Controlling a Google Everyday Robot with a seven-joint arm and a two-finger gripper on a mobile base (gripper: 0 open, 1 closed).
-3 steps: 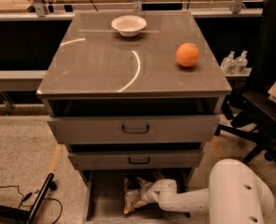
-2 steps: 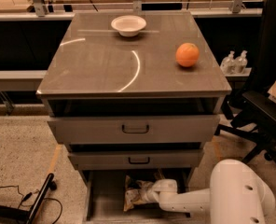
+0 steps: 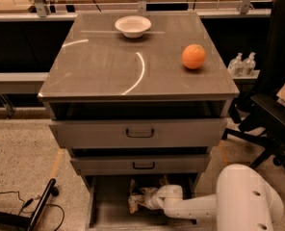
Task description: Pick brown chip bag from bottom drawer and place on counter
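The brown chip bag (image 3: 134, 199) lies crumpled in the open bottom drawer (image 3: 93, 205), near its middle, with its tan end showing at the left. My gripper (image 3: 148, 199) reaches into the drawer from the right on the white arm (image 3: 195, 207) and is right against the bag's right side. The bag's right part is hidden behind the gripper. The counter (image 3: 104, 66) is the glossy grey-brown top of the cabinet above.
A white bowl (image 3: 133, 26) sits at the counter's back and an orange (image 3: 194, 56) at its right. The two upper drawers (image 3: 139, 133) are slightly pulled out above the gripper. A black chair (image 3: 272, 105) stands at the right, and cables and a dark bar (image 3: 32, 211) lie on the floor at the left.
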